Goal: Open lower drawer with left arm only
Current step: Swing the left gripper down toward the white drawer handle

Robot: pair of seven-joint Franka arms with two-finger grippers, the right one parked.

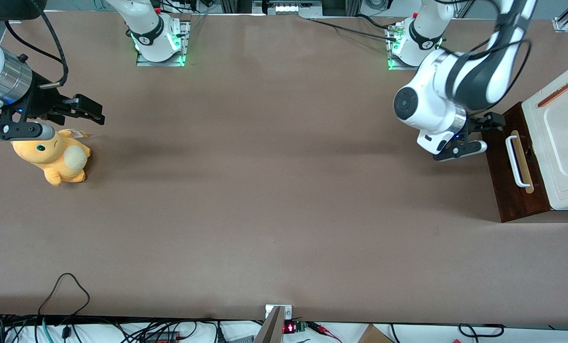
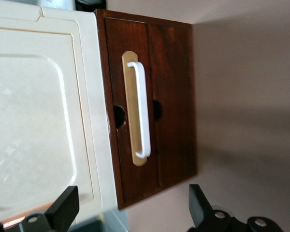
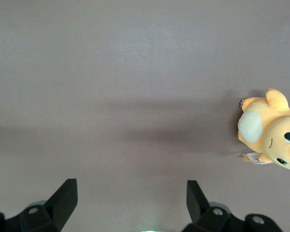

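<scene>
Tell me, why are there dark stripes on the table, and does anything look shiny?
Front view: soft arm shadows band the brown table, and green lights glow at the arm bases. Left wrist view: the open gripper faces the lower drawer, whose white handle catches a mild sheen. Right wrist view: a wide blurry shadow lies beside the orange plush toy.

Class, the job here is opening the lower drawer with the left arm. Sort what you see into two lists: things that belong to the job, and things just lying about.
Belongs to the job:
- lower drawer, shut
- its white bar handle
- left arm's end effector, open, in front of the drawer, not touching the handle

Just lying about:
- orange plush toy, toward the parked arm's end
- cream-white panel above the drawer
</scene>
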